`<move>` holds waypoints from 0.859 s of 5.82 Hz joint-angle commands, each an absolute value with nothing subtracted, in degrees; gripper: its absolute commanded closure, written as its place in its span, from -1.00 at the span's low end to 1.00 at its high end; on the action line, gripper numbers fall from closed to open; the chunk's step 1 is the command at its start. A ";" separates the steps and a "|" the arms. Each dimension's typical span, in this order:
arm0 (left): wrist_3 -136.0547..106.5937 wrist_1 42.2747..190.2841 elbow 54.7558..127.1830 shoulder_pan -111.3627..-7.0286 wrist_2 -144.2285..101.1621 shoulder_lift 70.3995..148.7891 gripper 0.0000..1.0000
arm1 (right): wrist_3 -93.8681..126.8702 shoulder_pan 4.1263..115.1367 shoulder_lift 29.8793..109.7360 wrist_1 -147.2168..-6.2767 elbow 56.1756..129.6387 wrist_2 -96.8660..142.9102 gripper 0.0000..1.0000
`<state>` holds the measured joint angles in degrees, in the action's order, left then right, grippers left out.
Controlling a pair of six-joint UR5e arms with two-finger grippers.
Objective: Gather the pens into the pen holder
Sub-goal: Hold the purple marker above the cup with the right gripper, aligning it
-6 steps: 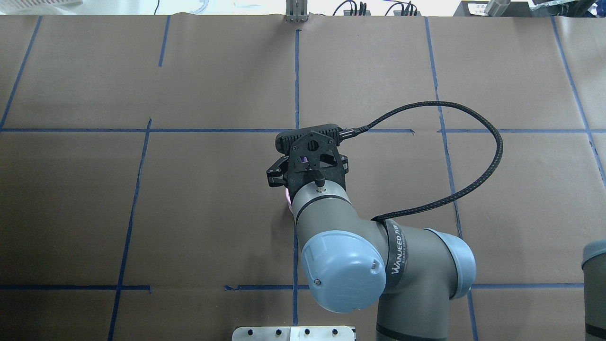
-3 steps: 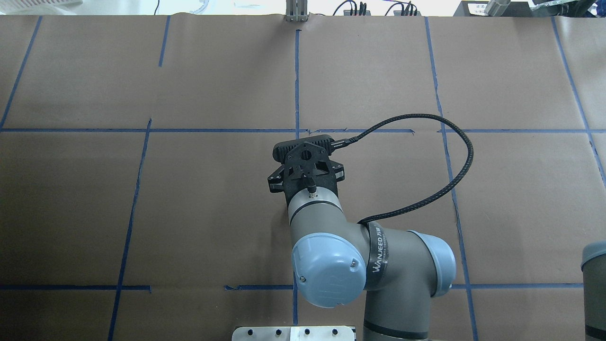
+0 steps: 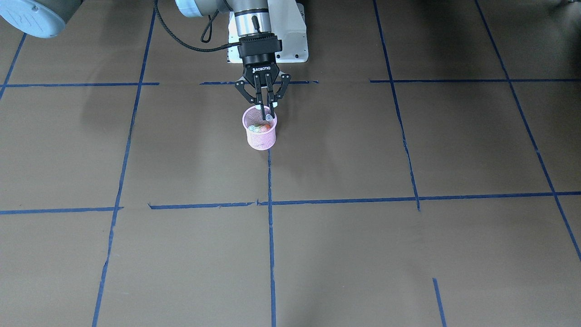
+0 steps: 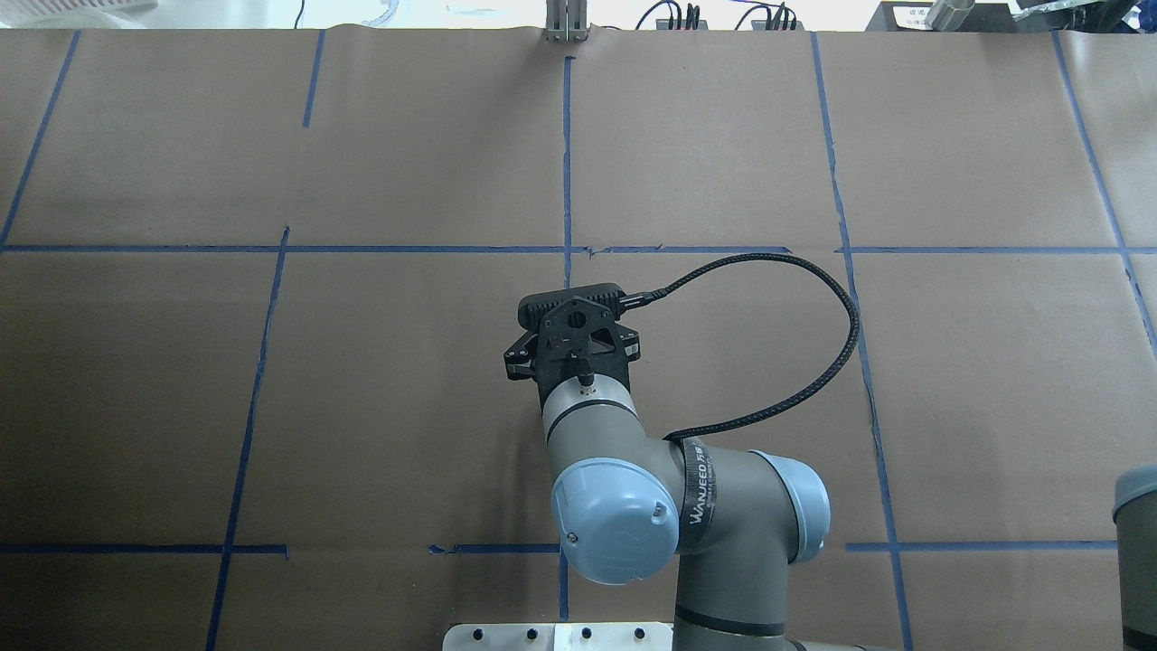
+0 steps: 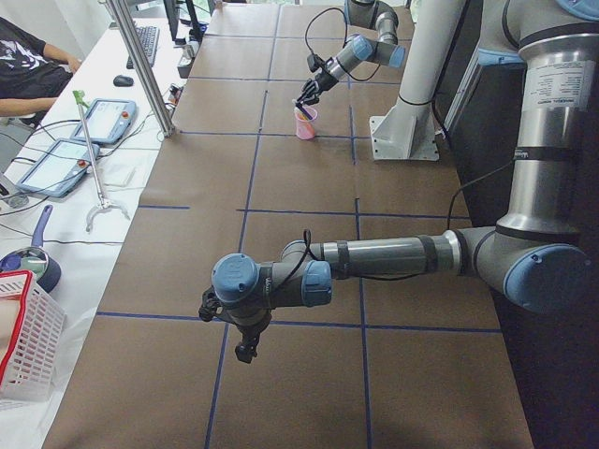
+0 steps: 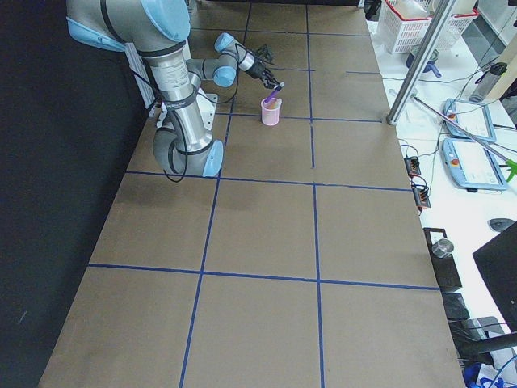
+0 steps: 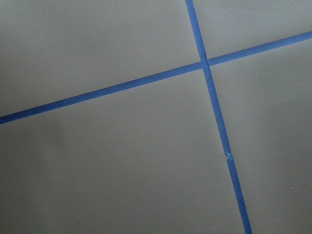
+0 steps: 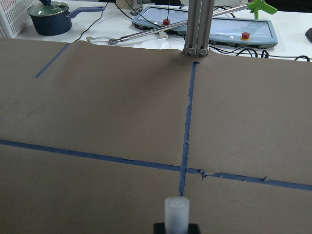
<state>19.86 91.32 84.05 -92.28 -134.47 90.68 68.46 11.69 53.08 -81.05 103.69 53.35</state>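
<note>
Figure: A round pink wire-mesh pen holder (image 3: 261, 136) stands upright on a blue tape line (image 3: 270, 181) of the brown paper-covered table (image 3: 408, 254), with broad open surface on every side and the table edges well apart. The right gripper (image 3: 266, 108) clenches a thick purple pen (image 6: 275, 92), tilted above the rim. Several pens, green and orange among them, sit inside, pale ends up. Whether the left gripper (image 5: 245, 351) is open cannot be told.

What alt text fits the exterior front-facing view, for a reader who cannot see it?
The robot's right hand holds a pen, pale end down, at the mouth of a pink wire-mesh pen holder that already contains several pens. The brown table around it carries blue tape lines.
</note>
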 commanded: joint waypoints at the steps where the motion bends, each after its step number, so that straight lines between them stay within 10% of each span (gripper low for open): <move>1: 19.86 91.32 84.02 -92.29 -134.39 90.70 -1.00 | 68.47 11.60 53.35 -80.51 103.54 53.35 0.56; 2: 19.86 91.23 84.02 -92.29 -134.47 90.70 -1.00 | 68.47 11.69 53.26 -80.42 103.54 53.35 -0.98; 5: 19.86 91.23 84.02 -92.29 -134.38 90.70 -1.00 | 65.50 17.20 52.91 -82.08 105.80 61.64 -1.00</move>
